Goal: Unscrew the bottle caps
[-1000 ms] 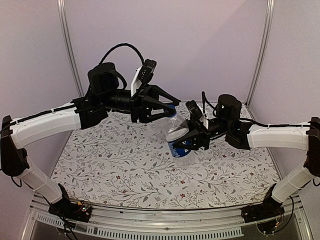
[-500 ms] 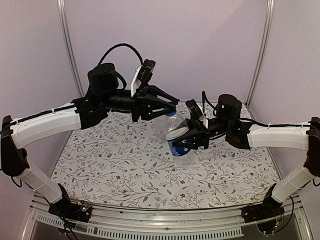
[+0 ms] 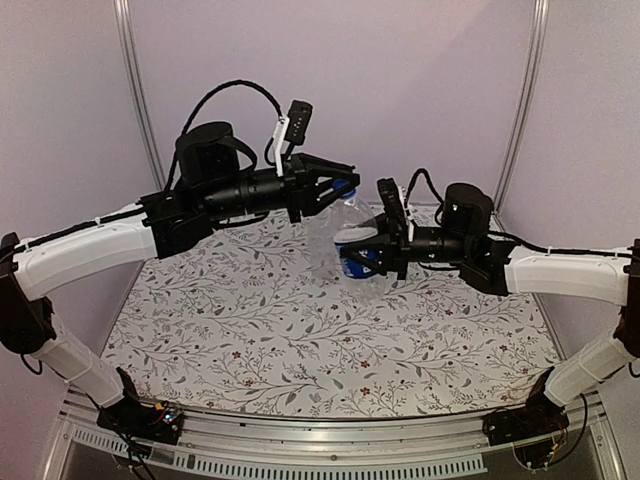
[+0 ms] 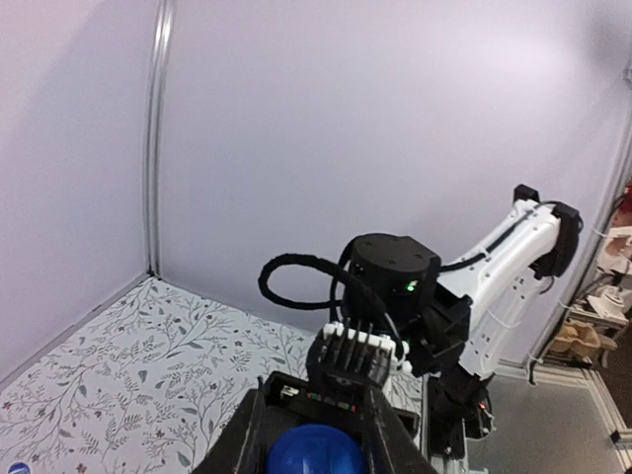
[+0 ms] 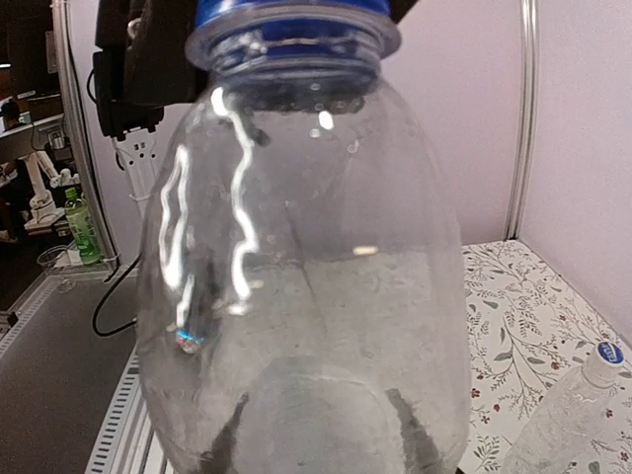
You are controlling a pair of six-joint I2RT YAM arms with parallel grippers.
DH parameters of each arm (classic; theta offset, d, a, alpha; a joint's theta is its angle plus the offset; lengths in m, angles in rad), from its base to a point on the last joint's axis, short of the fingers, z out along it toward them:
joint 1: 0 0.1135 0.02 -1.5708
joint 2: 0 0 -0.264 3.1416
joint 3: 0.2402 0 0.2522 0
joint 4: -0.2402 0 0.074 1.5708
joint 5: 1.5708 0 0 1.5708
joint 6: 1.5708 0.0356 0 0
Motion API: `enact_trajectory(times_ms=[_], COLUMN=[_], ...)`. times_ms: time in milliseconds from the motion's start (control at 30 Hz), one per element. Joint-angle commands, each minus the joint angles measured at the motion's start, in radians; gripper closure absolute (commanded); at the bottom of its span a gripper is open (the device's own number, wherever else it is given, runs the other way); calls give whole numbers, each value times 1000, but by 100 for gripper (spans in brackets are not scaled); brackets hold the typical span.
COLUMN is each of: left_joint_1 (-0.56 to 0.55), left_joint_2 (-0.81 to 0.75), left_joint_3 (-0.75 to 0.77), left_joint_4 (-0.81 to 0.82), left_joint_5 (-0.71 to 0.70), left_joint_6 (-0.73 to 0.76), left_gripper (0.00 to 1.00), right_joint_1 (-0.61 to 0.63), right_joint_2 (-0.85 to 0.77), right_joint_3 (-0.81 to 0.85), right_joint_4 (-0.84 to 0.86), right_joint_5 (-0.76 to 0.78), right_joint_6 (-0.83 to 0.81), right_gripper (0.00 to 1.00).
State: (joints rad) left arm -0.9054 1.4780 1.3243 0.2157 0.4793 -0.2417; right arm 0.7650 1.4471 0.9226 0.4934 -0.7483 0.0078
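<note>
A clear bottle (image 3: 350, 235) with a dark blue label band is held tilted above the table, its neck toward the upper left. My right gripper (image 3: 363, 262) is shut on its body at the label; in the right wrist view the bottle (image 5: 306, 267) fills the frame and my fingers (image 5: 410, 434) show dimly through it. My left gripper (image 3: 338, 190) is shut on the solid blue cap (image 4: 316, 452), which sits between the jaws. The same blue cap (image 5: 286, 12) tops the bottle in the right wrist view. A second, plain bottle (image 5: 568, 420) with a whitish, blue-topped cap (image 5: 605, 355) stands on the table.
The floral tablecloth (image 3: 250, 330) covers the table. Purple walls with metal corner posts (image 3: 140, 110) close the back and sides. The right arm's wrist (image 4: 395, 281) stands close in front of my left gripper.
My left gripper closed on the blue cap. Both arms then rose slightly, and the bottle tilted with its neck toward the left.
</note>
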Motion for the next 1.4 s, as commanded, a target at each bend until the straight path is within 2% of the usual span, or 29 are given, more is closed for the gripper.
enact_trajectory(times_ms=[0, 133, 233, 400, 567, 667, 800, 1033, 1100, 1200, 1367], left_joint_1=[-112, -147, -157, -164, -164, -158, -109, -53, -38, -14, 7], left_joint_2=[20, 50, 59, 76, 79, 53, 10, -45, -58, -68, -67], left_joint_3=[72, 134, 142, 159, 163, 131, 75, 38, 32, 21, 16], left_joint_4=[-159, -212, -213, -213, -213, -169, -90, -77, -81, -78, -88], left_joint_5=[-376, -538, -589, -617, -608, -546, -352, -104, -41, 72, 270], left_joint_6=[-40, -51, -68, -78, -72, -47, -51, 14, 30, 46, 95], left_gripper=[100, 100, 100, 95, 84, 71, 54, 23, 19, 18, 24], right_joint_1=[-2, 20, 48, 62, 62, 62, 62, 60, 59, 54, 46], right_joint_2=[-8, -22, -39, -62, -67, -74, -80, -73, -70, -66, -33], right_joint_3=[21, 6, -7, -36, -44, -51, -58, -51, -40, -22, 16], right_joint_4=[-36, -27, -12, 13, 11, 12, 6, -20, -44, -64, -72], right_joint_5=[294, 427, 539, 641, 626, 537, 402, 148, 66, -57, -258], right_joint_6=[3, -35, -64, -60, -64, -81, -107, -113, -124, -130, -99], right_gripper=[64, 64, 64, 64, 63, 63, 63, 62, 61, 60, 59])
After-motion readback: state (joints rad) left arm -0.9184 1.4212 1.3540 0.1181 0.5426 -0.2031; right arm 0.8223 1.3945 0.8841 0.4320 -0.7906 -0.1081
